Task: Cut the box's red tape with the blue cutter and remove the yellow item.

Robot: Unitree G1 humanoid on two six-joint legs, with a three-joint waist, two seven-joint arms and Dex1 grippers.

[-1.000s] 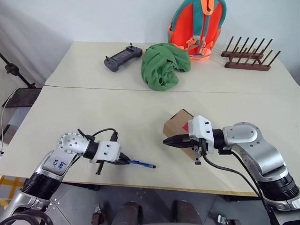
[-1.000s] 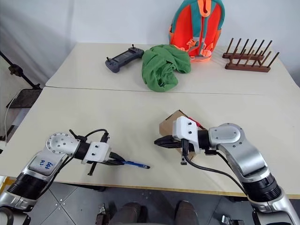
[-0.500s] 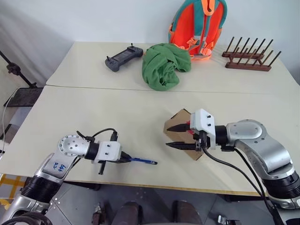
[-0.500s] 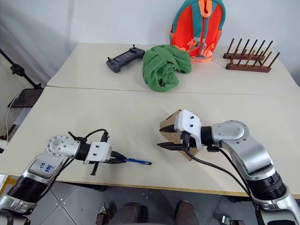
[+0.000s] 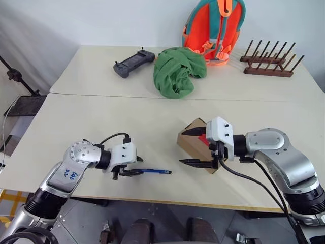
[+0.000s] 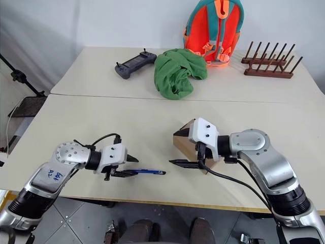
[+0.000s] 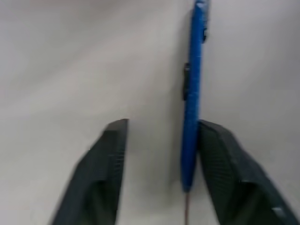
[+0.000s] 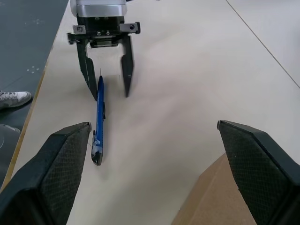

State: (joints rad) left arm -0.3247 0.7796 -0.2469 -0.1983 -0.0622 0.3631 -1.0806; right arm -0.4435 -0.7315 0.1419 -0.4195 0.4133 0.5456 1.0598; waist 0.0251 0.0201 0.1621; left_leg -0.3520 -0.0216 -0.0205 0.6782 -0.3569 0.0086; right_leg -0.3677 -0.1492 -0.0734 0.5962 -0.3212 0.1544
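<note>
My left tool is low over the surface near the front edge, left of the middle. Its two fingers are apart. The cutter lies flat on the surface by the front edge. One end of it lies between my left fingers, right beside one finger. I cannot tell if that finger touches it. The other finger is clear of it. The rest of the cutter points away toward the box.

My right tool is wide open. It points left, toward my left tool. The box sits on the surface near the front edge, toward the right side. My upper right finger is over the top of the box, and my lower finger is beside the front of the box, well above the surface. I cannot tell if either finger touches the box. I am not holding anything. A bit of red tape shows on top of the box, partly hidden by my tool.

Near the back edge of the surface there is a grey controller, a green cloth, an orange backpack and a wooden rack. They are well apart from the box.
</note>
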